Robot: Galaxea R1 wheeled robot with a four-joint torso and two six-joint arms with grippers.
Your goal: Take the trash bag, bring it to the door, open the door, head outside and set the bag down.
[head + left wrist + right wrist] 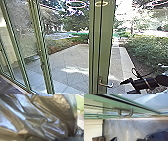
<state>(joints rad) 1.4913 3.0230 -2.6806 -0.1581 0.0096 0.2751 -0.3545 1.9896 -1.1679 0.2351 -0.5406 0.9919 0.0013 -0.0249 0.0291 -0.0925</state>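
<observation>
The glazed door's green frame (pixel 100 50) stands upright in the middle of the head view, with a metal lever handle (pixel 106 85) low on it. Just right of that handle is my right gripper (pixel 125 86), apart from it and open. In the right wrist view the bent metal handle (pixel 125 112) juts from the green door frame, beyond my right gripper (pixel 126 139), which has nothing between its fingers. Crumpled, shiny trash bag plastic (pixel 37 119) shows large and close in the left wrist view. Whether the door is ajar I cannot tell.
Tall glass panels in green frames (pixel 41 50) run along the left. Beyond the glass lies a paved yard (pixel 72 60), with bushes (pixel 147 50) at the right and trees behind. Scuffed grey floor (pixel 134 129) and a pale wall (pixel 92 129) are near the door.
</observation>
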